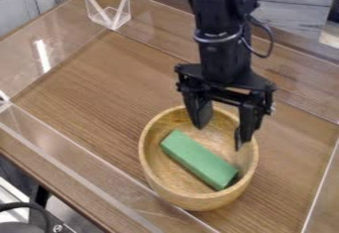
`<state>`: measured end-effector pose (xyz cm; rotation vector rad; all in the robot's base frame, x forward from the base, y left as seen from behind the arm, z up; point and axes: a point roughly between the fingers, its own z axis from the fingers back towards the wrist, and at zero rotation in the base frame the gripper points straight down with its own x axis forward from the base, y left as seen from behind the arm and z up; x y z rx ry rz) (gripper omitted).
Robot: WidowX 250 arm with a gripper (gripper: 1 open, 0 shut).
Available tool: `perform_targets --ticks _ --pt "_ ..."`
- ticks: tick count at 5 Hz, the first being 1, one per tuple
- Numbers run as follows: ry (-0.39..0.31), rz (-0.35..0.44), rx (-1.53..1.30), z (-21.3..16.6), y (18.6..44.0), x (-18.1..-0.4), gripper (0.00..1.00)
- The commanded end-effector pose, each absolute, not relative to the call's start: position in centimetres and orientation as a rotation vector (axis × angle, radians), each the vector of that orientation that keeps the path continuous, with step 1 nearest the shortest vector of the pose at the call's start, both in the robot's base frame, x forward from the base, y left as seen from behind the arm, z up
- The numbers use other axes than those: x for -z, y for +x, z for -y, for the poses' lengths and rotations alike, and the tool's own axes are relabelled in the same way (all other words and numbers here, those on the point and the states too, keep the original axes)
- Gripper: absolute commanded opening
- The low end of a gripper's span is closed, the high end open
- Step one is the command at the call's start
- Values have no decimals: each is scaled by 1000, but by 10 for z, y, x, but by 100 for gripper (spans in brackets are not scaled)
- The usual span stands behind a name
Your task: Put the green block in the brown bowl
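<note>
1. The green block lies flat inside the brown bowl, slanting across its floor.
2. The gripper hangs above the bowl's far rim, fingers spread wide, holding nothing.

Green block lies on brown bowl floor; open jaws hang over far rim; wooden surface left bare.

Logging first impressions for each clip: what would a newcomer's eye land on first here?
Probably the green block, lying flat inside the brown bowl at the near right of the wooden table. Next, the black gripper directly above the bowl, its fingers spread open and holding nothing.
</note>
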<state>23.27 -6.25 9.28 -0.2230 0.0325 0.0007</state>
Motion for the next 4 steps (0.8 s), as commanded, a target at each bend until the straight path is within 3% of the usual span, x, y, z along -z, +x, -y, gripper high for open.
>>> perform_targets --ticks 1,4 --pt "-231 17 -4 59 247 -103 100" --pt "-238 13 -17 49 257 -95 100"
